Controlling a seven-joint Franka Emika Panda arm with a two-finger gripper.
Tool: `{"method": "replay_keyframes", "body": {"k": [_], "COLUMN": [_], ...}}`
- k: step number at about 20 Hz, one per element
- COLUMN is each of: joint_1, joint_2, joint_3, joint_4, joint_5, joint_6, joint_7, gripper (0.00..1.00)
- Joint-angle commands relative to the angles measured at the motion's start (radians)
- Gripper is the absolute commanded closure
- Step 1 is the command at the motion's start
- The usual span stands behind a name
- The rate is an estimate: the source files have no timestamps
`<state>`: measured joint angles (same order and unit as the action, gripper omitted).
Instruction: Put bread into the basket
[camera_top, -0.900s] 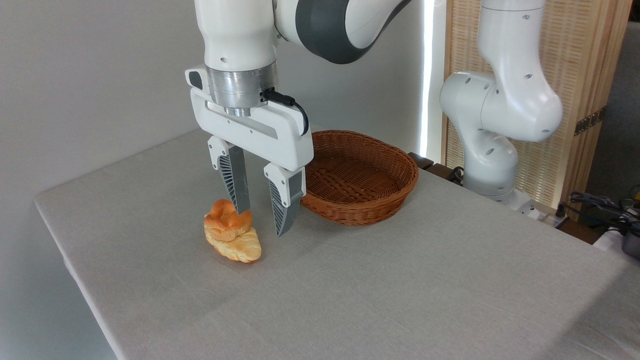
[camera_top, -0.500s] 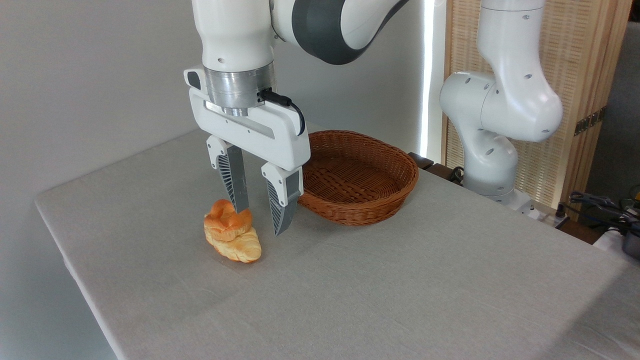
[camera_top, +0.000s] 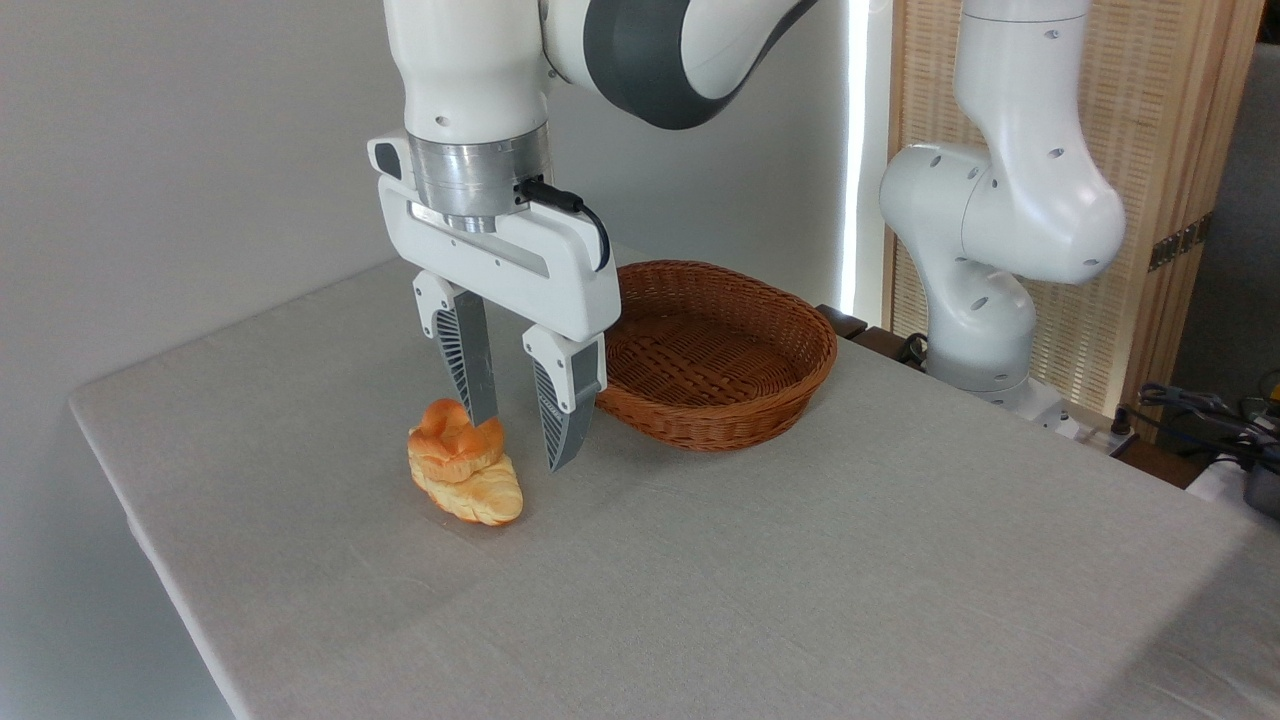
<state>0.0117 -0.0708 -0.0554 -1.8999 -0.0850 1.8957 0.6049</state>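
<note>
Bread (camera_top: 449, 440) sat just left of the basket (camera_top: 712, 352) on the table (camera_top: 800, 590), the orange-brown bun resting on top of a paler golden loaf (camera_top: 478, 494). We saw that the gripper (camera_top: 520, 440) had drifted slightly left, away from the basket, since a second before, then barely moved in the last half second; we took that to mean it had settled its alignment and was ready to descend. Its jaws stood wide apart and held nothing, the left finger (camera_top: 470, 360) in front of the bun's right edge, the right finger hanging over bare cloth between bun and basket. We judged the loaf underneath the main nuisance, since closing might catch both. The basket lay empty, its near rim low, with nothing between it and the bun.
</note>
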Motion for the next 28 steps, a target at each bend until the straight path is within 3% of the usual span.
{"method": "replay_keyframes", "body": {"k": [1,18,22,28], "joint_1": [0.013,0.01,0.01,-0.027], "joint_2": [0.005,0.009,0.039,0.072], "joint_3": [-0.006,-0.009,-0.052,-0.072], "joint_4": [0.016,0.015,0.01,0.01], "joint_5": [-0.019,-0.032,-0.032,-0.048], "joint_6": [-0.021,-0.021,-0.018,0.039], "joint_7": [0.018,0.018,0.015,0.019], "gripper": [0.0,0.0,0.0,0.0]}}
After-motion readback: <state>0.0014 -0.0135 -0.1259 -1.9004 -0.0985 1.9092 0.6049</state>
